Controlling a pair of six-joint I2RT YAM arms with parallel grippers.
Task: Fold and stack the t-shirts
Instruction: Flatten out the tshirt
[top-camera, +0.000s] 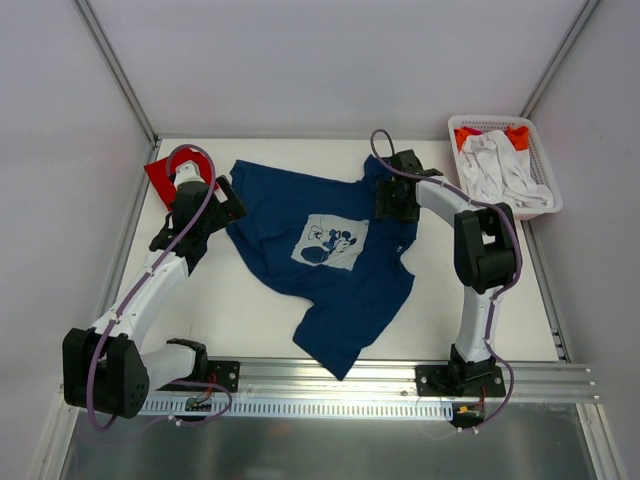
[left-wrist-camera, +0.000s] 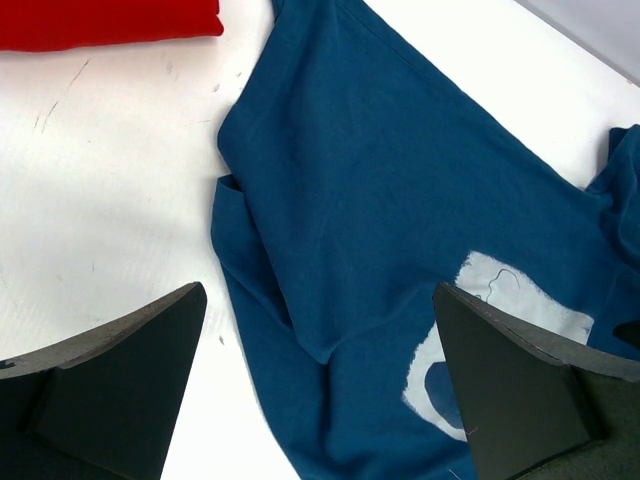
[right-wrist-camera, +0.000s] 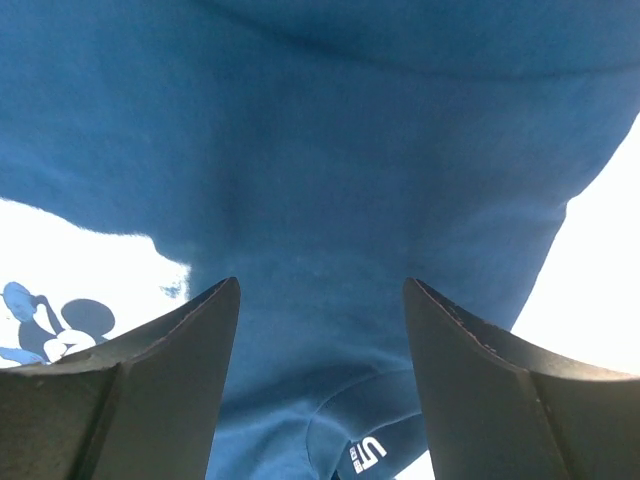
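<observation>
The navy blue t-shirt (top-camera: 330, 260) lies spread and rumpled across the middle of the table, its pale cartoon print (top-camera: 330, 243) facing up. The red t-shirt (top-camera: 162, 172) lies folded at the back left, partly hidden by my left arm; its edge shows in the left wrist view (left-wrist-camera: 110, 22). My left gripper (top-camera: 228, 205) is open well above the navy shirt's left edge (left-wrist-camera: 300, 300). My right gripper (top-camera: 388, 200) is open over the shirt's collar area (right-wrist-camera: 320, 200), near the neck label (right-wrist-camera: 368, 458). Neither holds anything.
A white slatted basket (top-camera: 535, 150) stands at the back right with white and orange cloth in it. Grey enclosure walls surround the white table (top-camera: 250, 320). A metal rail (top-camera: 340, 385) runs along the near edge.
</observation>
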